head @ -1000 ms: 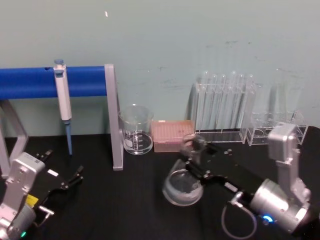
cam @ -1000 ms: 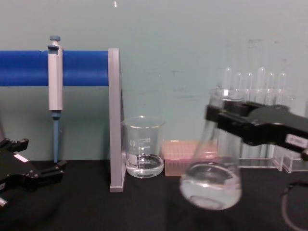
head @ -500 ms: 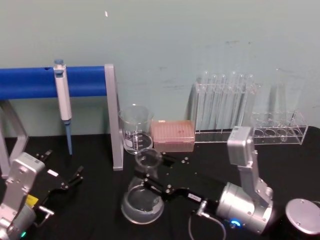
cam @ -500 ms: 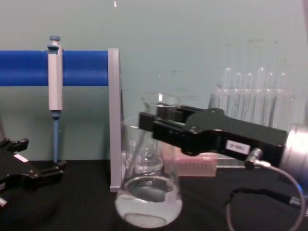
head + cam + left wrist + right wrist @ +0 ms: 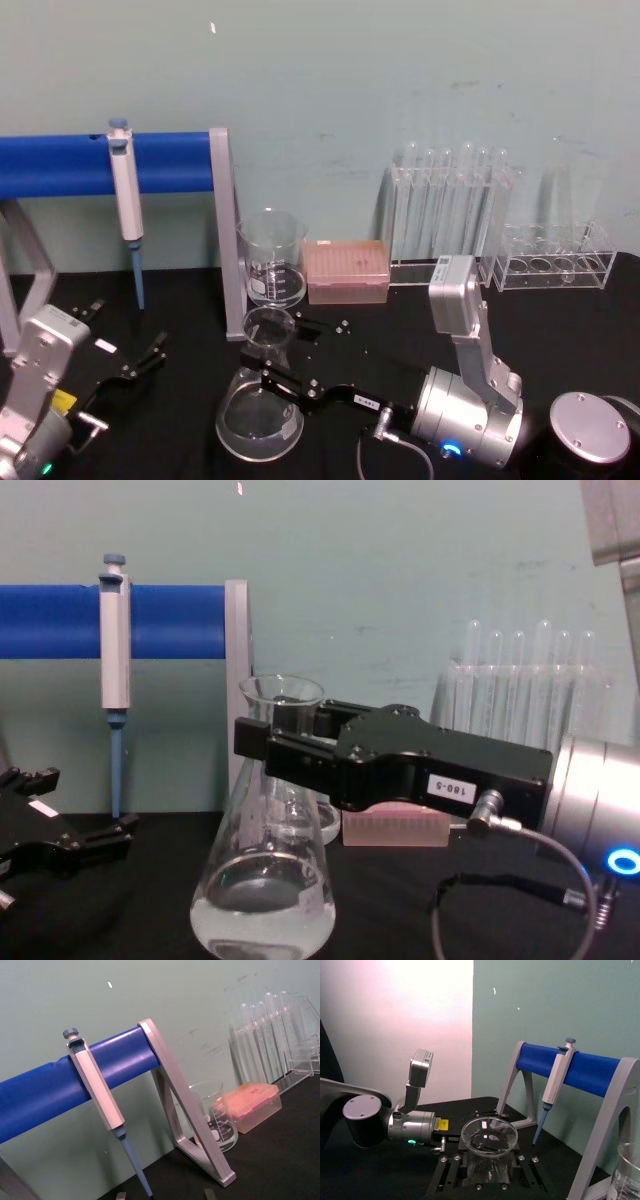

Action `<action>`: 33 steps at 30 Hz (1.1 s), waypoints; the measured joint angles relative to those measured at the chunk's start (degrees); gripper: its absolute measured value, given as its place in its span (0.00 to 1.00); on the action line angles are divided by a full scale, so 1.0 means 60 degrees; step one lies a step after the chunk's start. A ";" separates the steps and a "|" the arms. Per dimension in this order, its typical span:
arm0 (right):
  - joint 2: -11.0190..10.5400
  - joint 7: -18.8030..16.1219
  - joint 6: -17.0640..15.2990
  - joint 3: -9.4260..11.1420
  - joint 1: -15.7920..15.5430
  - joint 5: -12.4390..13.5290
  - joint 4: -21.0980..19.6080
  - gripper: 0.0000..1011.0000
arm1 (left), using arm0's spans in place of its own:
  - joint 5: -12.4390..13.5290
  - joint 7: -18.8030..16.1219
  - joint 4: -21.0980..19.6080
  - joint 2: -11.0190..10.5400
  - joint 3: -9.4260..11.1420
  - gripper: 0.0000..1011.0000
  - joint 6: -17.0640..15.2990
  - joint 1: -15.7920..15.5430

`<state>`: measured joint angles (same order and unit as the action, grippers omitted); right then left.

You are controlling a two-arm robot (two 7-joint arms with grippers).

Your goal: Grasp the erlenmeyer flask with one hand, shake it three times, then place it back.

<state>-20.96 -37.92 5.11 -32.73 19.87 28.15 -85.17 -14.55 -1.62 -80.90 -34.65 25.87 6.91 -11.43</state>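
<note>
Head view shows one erlenmeyer flask (image 5: 258, 428) at 6 o'clock from the one beaker (image 5: 272, 262), its neck clamped by the right gripper (image 5: 280, 380), while the left gripper (image 5: 122, 338) sits parked, fingers spread, at 9 o'clock of it, under one hanging pipette (image 5: 124, 200).

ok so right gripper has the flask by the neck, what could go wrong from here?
1. The right gripper clamps the erlenmeyer flask only at its narrow neck; with liquid in the base, a hard shake could make the glass slip or twist.
2. Its mouth is open, so liquid may splash out.
3. The grey post and the beaker stand close by; a wide swing might hit them. The left gripper is parked at lower left.
</note>
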 joint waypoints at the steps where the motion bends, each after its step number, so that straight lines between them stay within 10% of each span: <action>1: -0.0008 0.0004 0.0004 -0.0013 0.0007 0.0006 0.0000 0.45 | 0.0000 0.0000 0.0000 0.0000 0.0000 0.99 0.0000 0.0000; 17: -0.0215 0.0398 0.0079 0.0087 -0.0074 0.0064 -0.0118 0.45 | 0.0000 0.0000 0.0000 0.0000 0.0000 0.99 0.0000 0.0001; 33: -0.0779 0.2008 0.0101 0.1542 -0.1070 -0.0126 -0.0698 0.45 | 0.0000 0.0000 0.0000 0.0000 0.0000 0.99 0.0000 0.0000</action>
<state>-25.63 -25.86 5.71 -23.48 13.45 27.39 -89.36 -14.55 -1.62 -80.90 -34.65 25.86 6.91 -11.43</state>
